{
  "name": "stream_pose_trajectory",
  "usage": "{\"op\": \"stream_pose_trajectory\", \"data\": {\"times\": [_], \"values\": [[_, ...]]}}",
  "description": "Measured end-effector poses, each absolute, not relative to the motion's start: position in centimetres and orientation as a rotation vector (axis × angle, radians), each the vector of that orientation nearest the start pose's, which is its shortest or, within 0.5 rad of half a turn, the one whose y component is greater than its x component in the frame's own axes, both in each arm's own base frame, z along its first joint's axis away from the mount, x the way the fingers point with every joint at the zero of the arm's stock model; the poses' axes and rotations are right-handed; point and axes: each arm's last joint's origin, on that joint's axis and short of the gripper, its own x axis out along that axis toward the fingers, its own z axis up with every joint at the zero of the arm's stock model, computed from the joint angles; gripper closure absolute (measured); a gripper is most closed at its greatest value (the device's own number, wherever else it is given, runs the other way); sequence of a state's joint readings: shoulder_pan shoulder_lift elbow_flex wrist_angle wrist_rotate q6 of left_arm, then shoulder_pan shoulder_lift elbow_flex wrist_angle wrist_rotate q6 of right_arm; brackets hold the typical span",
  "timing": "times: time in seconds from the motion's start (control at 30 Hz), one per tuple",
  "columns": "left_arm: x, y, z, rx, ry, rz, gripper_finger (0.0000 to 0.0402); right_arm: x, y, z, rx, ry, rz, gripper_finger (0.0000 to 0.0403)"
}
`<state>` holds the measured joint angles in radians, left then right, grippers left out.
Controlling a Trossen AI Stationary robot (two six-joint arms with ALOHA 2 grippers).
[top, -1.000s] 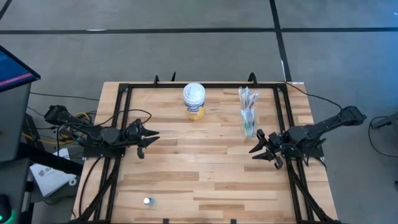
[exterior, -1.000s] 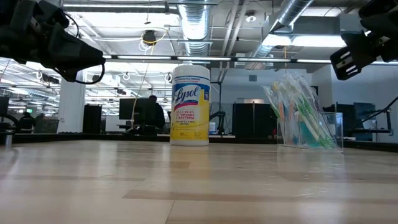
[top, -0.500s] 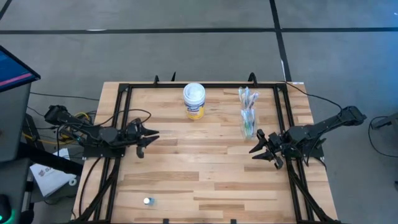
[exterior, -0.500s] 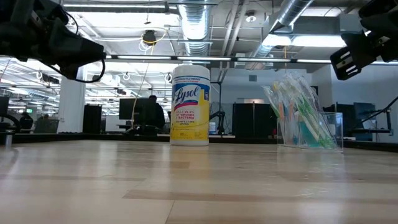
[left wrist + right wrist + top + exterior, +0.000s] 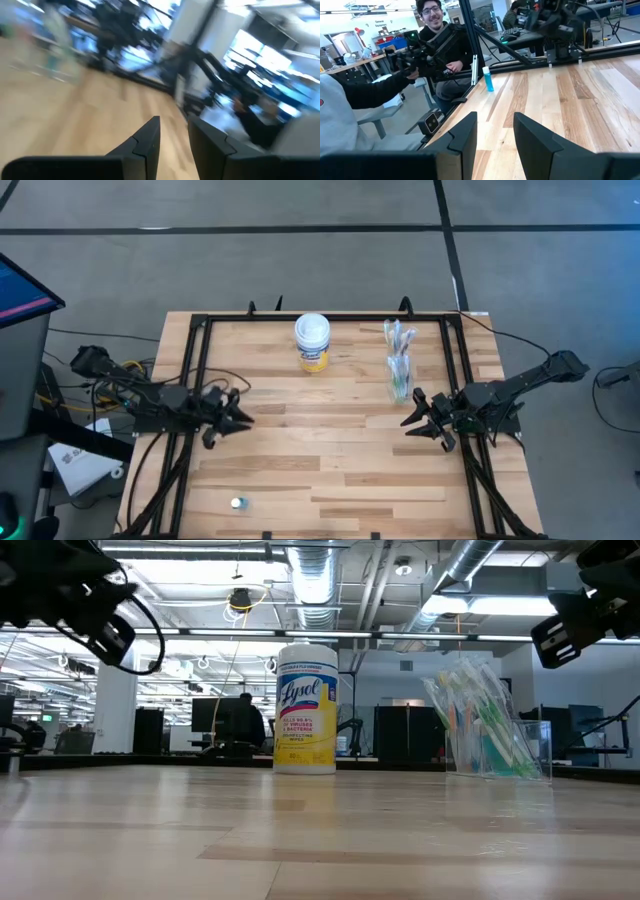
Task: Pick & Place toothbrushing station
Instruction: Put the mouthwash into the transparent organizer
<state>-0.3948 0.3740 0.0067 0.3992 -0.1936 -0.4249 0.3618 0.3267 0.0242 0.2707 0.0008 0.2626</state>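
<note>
Overhead: left fingers [image 5: 235, 421] narrowly parted, right fingers [image 5: 414, 423] spread, both empty.

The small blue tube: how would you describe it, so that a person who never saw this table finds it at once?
Start at the wooden table and go to its near-left corner, far from the canister and the cup of toothbrushes at the far side. The tube stands there alone. It is the only blue-and-white item on that bare part, with nothing touching it.
</note>
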Motion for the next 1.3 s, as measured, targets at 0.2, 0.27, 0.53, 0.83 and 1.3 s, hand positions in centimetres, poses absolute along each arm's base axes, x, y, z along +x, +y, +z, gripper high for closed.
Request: {"op": "stream_pose_trajectory", "data": {"times": [0.2, 0.27, 0.53, 0.83, 1.3], "values": [[11.5, -6.0, 16.8, -0.450, 0.069, -0.363, 0.0306, 11.1, 4.2, 17.0, 0.255, 0.076, 0.355, 0.0284], [11.5, -6.9, 16.7, -0.449, 0.082, -0.418, 0.0306, 11.1, 4.2, 17.0, 0.255, 0.075, 0.355, 0.0284], [11.1, -10.0, 15.1, -0.404, 0.181, -0.479, 0.0306, 11.1, 4.2, 17.0, 0.255, 0.075, 0.355, 0.0284], [11.5, -13.2, 14.6, -0.353, 0.251, -0.537, 0.0306, 11.1, 4.2, 17.0, 0.255, 0.075, 0.355, 0.0284], [11.9, -16.4, 13.5, -0.406, 0.377, -0.574, 0.0305, 11.1, 4.2, 17.0, 0.255, 0.075, 0.355, 0.0284]]}}
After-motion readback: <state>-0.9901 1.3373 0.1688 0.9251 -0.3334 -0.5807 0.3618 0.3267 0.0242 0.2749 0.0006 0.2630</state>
